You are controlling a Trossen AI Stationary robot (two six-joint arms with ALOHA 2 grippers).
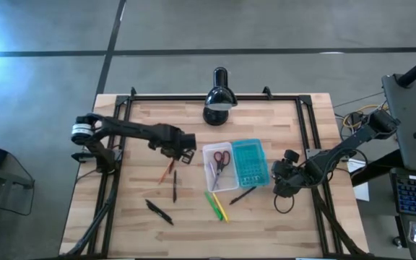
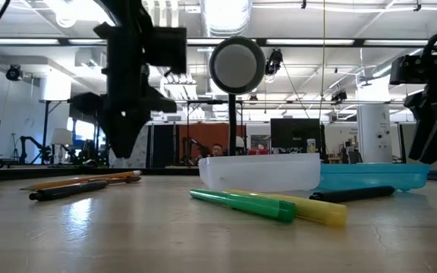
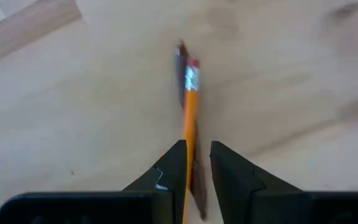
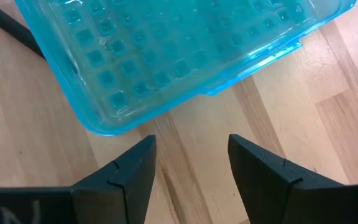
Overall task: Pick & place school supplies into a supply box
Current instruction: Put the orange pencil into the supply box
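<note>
Left wrist view puts my left gripper (image 3: 197, 155) straight over an orange pencil (image 3: 190, 112), jaws narrowly parted with the shaft on the table below them; they do not pinch it yet. A dark pen (image 3: 180, 68) lies touching the pencil along its length, and that is my worry: closing on it could catch both, or nudge the pencil so it rolls out and I grab only the pen. The narrow gap also leaves little room, so a jaw tip could land on the shaft and skid it across the table (image 1: 280, 224).

My right gripper (image 4: 191, 155) waits just beside the teal lid (image 4: 185, 56), jaws half open and empty; drifting inward, it could shove the box.

From above, the box (image 1: 235, 165) sits open near the table's middle, clear tray beside its flat ribbed lid, red scissors (image 1: 220, 160) already inside. Green (image 1: 213, 204) and yellow (image 1: 222, 208) markers lie toward the near edge, and a black pen (image 1: 159, 211) toward the near-left corner.
</note>
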